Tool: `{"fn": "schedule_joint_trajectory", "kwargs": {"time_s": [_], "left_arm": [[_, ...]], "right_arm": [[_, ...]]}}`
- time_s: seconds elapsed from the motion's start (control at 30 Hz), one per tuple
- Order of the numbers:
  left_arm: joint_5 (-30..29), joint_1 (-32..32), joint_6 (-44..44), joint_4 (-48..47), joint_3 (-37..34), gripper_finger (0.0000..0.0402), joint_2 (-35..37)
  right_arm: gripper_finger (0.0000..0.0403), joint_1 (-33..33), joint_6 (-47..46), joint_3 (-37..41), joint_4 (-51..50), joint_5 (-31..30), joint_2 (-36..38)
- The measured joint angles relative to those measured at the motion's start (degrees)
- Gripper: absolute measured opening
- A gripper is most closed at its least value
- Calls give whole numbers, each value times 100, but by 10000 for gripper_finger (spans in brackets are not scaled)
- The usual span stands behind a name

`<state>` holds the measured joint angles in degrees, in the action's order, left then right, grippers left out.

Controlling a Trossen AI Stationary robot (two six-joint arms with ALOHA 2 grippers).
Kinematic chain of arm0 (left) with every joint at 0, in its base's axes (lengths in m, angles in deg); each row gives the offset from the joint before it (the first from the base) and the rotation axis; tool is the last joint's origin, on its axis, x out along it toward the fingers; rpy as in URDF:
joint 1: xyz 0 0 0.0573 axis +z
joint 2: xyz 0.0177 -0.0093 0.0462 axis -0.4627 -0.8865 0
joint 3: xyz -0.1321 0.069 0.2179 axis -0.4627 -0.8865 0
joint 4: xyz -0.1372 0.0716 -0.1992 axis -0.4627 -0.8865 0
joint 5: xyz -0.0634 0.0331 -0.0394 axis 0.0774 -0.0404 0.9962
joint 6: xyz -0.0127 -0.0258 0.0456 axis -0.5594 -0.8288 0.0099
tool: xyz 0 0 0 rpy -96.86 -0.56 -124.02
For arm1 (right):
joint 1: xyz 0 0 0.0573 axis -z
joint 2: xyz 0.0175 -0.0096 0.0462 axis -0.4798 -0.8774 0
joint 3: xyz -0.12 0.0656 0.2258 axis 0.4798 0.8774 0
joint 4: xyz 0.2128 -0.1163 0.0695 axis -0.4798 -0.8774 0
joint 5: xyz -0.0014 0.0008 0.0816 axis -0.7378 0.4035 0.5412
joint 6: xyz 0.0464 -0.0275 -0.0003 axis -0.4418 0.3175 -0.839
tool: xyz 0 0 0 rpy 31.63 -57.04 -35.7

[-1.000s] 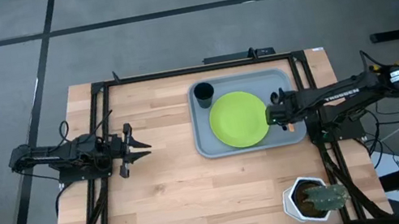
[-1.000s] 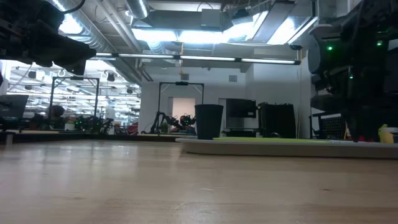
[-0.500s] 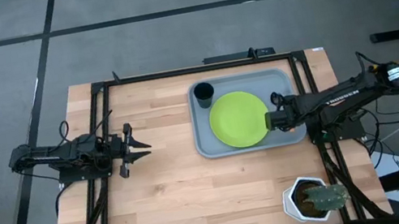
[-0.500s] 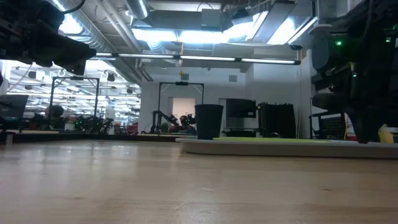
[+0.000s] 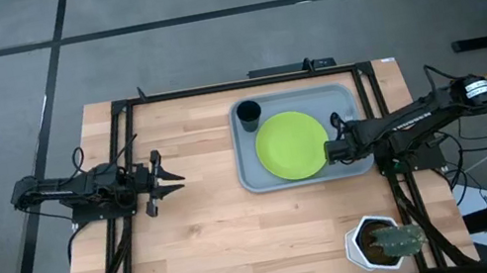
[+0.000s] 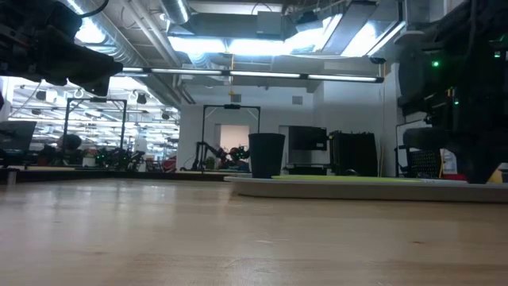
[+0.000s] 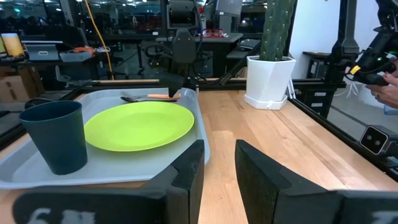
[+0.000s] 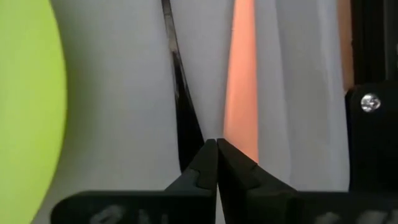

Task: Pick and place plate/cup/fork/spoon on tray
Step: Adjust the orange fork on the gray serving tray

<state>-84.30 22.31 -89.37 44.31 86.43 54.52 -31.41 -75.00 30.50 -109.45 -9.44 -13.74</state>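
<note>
The grey-blue tray (image 5: 246,171) lies at the table's right middle. On it rest the lime-green plate (image 5: 292,145) and, in its far left corner, the upright dark cup (image 5: 247,112). The dark spoon (image 8: 177,87) and the orange-handled fork (image 8: 241,93) lie side by side on the tray floor, right of the plate. My right gripper (image 8: 216,149) is shut low over the tray, its tips between the two handles. My left gripper (image 5: 174,179) waits open over the bare wood at the table's left. My right gripper comes at the tray floor (image 8: 124,93) with nothing between its shut fingers. The tips stand between the spoon's handle (image 8: 186,137) and the fork's handle (image 8: 239,127). I cannot tell whether they touch either handle or the tray.
A white hexagonal pot with a cactus (image 5: 383,242) stands at the table's near right corner. A black frame (image 5: 118,108) runs around the table. A person's hand (image 7: 387,62) shows beyond the table's near side. Bare wood lies between my left gripper and the tray.
My right gripper has shut its fingers and has moved a little toward the table's near edge, staying low over the right part of the tray. The plate, cup, spoon and fork have stayed where they were.
</note>
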Motion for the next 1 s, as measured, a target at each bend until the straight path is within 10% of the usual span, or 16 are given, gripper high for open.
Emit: {"fn": "schedule_joint_trajectory", "kwargs": {"time_s": [1.0], "left_arm": [[2,0,0,0,-1,83,-1]], "right_arm": [[6,4,-708,-15,-84,238,-446]]}}
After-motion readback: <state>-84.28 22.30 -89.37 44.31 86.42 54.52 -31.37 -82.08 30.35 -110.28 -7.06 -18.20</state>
